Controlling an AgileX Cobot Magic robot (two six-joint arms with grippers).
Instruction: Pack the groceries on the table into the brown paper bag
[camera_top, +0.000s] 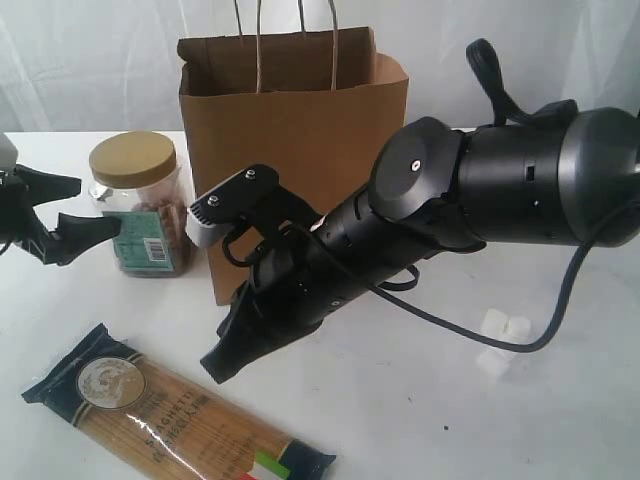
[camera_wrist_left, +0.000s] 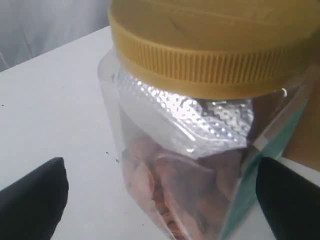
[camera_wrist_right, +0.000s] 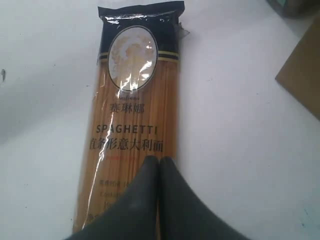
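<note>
The tan-lidded nut jar (camera_top: 140, 205) stands on the table (camera_top: 420, 420), left of the brown paper bag (camera_top: 290, 130). My left gripper (camera_top: 100, 205) is open with one finger on each side of the jar (camera_wrist_left: 200, 140); the fingers (camera_wrist_left: 30, 200) are apart from its walls. The spaghetti packet (camera_top: 170, 415) lies flat at the front left. Over the packet (camera_wrist_right: 132, 115) my right gripper (camera_wrist_right: 160, 162) is shut and holds nothing; in the exterior view it (camera_top: 215, 372) hangs just past the packet. White marshmallows (camera_top: 503, 325) lie on the right. No other groceries show.
The right arm's thick black body (camera_top: 480, 190) and its cable stretch across the front of the bag. The bag's mouth is open, its handles upright. A corner of the bag (camera_wrist_right: 305, 75) shows beside the packet.
</note>
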